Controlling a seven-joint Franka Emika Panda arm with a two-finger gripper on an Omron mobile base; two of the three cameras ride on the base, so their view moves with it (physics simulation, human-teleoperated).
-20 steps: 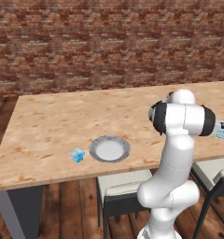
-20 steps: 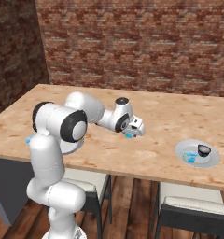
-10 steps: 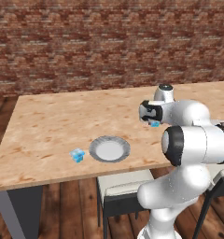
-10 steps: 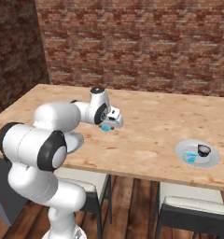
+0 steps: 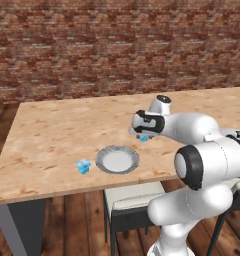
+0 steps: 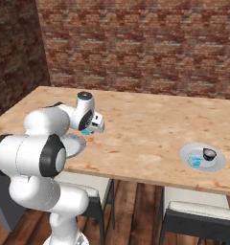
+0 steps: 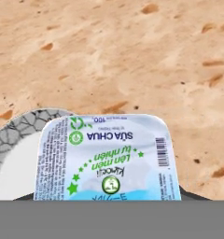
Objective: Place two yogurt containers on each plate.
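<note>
We hold one yogurt container clamped in the hand, just short of the empty near plate; the far plate holds two tubs.

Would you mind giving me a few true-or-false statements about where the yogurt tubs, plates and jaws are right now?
1. The gripper holds a yogurt tub above the table. True.
2. The near plate already carries two tubs. False: its centre is bare.
3. A tub sits on the table beside the near plate. True.
4. The far plate is bare. False: it holds a blue tub and a dark one.
</note>
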